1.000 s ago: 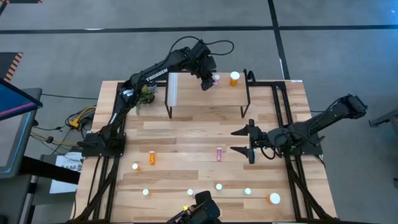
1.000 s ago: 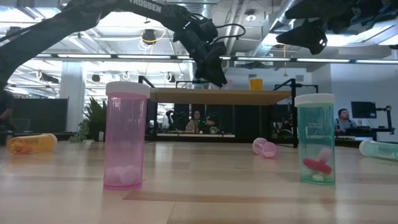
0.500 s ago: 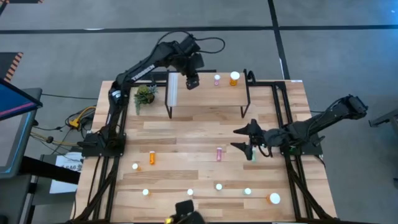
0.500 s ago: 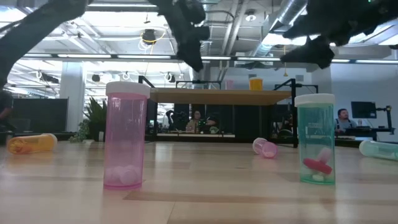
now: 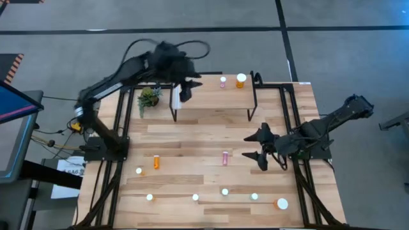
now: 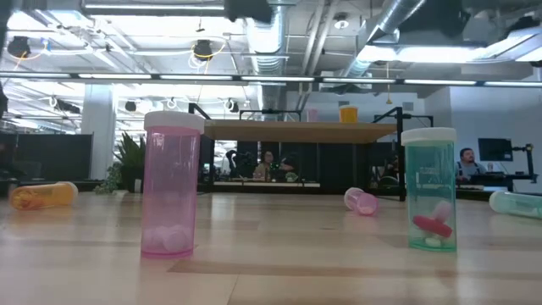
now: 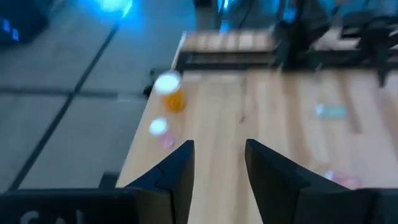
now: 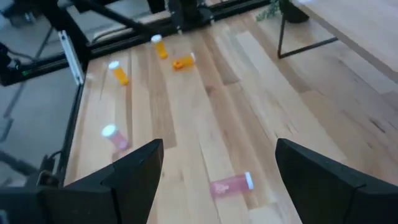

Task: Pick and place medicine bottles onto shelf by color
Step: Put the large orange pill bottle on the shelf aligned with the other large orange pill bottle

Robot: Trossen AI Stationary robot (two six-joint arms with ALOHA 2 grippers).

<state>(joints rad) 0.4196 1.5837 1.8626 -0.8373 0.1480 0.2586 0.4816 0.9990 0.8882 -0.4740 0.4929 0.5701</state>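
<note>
The shelf (image 5: 214, 96) stands at the table's far side. A pink bottle (image 5: 222, 82) and an orange bottle (image 5: 241, 80) stand upright on its far edge. My left gripper (image 5: 185, 94) hovers open over the shelf's left end, with nothing between its fingers (image 7: 180, 168). My right gripper (image 5: 253, 148) hangs wide open above the table's right middle. A pink bottle (image 8: 231, 185) lies on its side on the table below and ahead of it. Upright pink (image 6: 172, 182) and teal (image 6: 430, 188) bottles stand near the table's near edge.
More bottles are scattered over the near half of the table: an orange one lying at the left (image 5: 156, 161), several upright white-capped ones along the near edge (image 5: 225, 191), and a larger orange one at the near right (image 5: 281, 204). A small potted plant (image 5: 149, 98) stands left of the shelf.
My left gripper has drawn back from the pink bottle on the shelf toward the table's left and has risen. The bottle stays upright beside the orange one. My right gripper has risen and tipped, still wide open.
</note>
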